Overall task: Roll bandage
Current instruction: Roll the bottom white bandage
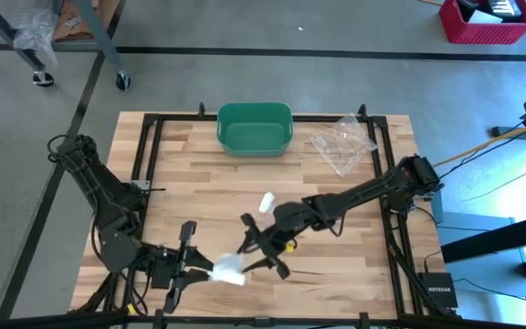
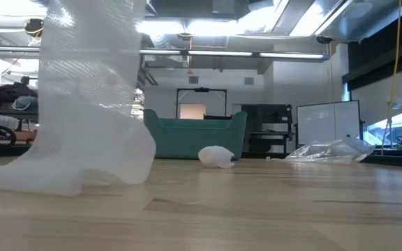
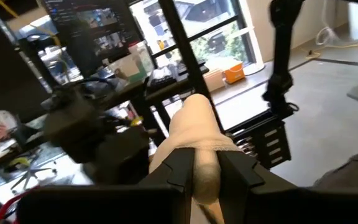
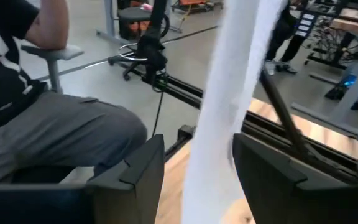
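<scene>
My left gripper (image 1: 206, 268) is near the table's front edge, shut on a rolled-up white bandage (image 3: 194, 124). A loose strip of the bandage (image 2: 89, 90) hangs down, and its lower end (image 2: 68, 174) lies bunched on the table. My right gripper (image 1: 252, 256) is just right of the bandage (image 1: 229, 269) and open. Its two fingers stand on either side of the strip (image 4: 229, 93); I cannot tell whether they touch it. My left gripper pinches the bandage roll (image 3: 202, 158) between its two fingers (image 3: 179, 168), coming level from the table's left side. The roll sticks out forward past the fingertips. It is lifted clear of the table, while its loose strip hangs down to the wood.
A small white roll (image 1: 266, 202) lies mid-table. A green bin (image 1: 255, 128) stands at the far edge, with a crumpled clear plastic bag (image 1: 343, 142) to its right. A seated person (image 4: 48, 118) shows beyond the table in the right wrist view.
</scene>
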`<action>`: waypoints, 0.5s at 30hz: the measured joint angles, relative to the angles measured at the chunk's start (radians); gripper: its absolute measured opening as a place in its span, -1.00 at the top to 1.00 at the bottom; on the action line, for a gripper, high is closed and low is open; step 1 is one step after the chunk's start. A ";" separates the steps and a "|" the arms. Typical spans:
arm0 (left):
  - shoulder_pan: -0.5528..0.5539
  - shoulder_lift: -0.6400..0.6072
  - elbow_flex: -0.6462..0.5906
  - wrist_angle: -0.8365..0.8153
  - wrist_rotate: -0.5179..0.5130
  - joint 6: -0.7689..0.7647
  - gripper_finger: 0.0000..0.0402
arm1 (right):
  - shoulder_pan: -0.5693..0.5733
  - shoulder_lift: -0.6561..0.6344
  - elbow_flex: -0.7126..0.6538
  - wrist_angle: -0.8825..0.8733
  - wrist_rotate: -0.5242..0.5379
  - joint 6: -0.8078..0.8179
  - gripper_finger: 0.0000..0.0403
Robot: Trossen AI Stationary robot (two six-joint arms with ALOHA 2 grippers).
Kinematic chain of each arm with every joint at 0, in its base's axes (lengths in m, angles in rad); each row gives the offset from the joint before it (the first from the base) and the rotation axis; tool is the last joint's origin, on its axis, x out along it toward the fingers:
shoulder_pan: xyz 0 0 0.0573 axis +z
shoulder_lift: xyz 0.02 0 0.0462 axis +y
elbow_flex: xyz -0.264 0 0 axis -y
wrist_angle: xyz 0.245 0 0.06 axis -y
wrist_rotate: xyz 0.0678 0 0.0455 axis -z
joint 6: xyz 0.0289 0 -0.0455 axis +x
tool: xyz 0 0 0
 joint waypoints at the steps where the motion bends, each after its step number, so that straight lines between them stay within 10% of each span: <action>1: 0.000 0.000 0.000 0.000 -0.015 0.000 0.80 | 0.004 0.005 0.000 0.003 0.009 -0.001 0.04; 15: -0.003 0.000 0.000 0.024 -0.058 -0.002 0.80 | -0.024 0.090 -0.001 0.076 0.235 -0.006 0.04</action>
